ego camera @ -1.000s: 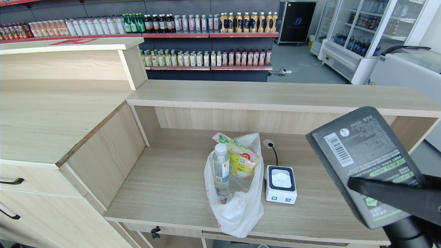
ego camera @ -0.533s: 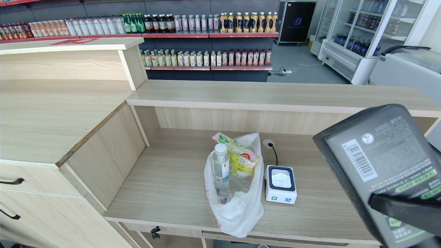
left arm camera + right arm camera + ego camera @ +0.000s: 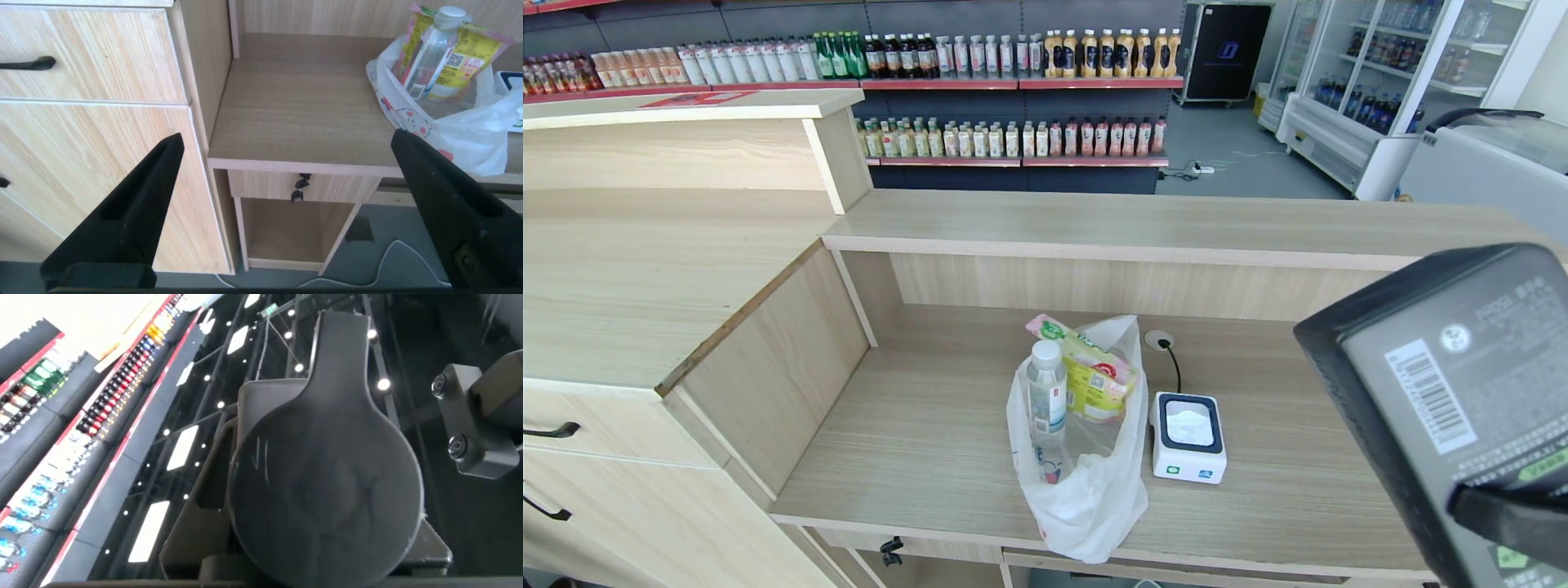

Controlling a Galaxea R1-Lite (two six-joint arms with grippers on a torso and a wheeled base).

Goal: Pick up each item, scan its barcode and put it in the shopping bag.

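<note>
My right gripper [image 3: 1507,513] is shut on a dark grey pump bottle [image 3: 1462,392], held high at the right, close to the head camera. Its white barcode label [image 3: 1431,394] faces the head camera. The right wrist view looks along the bottle's rounded dark end [image 3: 327,482]. A white shopping bag [image 3: 1086,482] stands open on the counter with a water bottle [image 3: 1046,392] and a yellow-green snack pack [image 3: 1094,371] inside. A white scanner [image 3: 1188,437] sits just right of the bag. My left gripper [image 3: 286,143] hangs open above and in front of the counter's front edge, left of the bag [image 3: 462,131].
The work counter [image 3: 915,433] is a recessed wooden shelf with a raised ledge [image 3: 1143,224] behind and a taller cabinet [image 3: 645,278] on the left. The scanner's cable runs to a hole [image 3: 1158,338] at the back. Drink shelves and fridges stand beyond.
The right gripper has carried the dark bottle to the right and nearer the head camera. The bag, scanner and left arm have stayed put.
</note>
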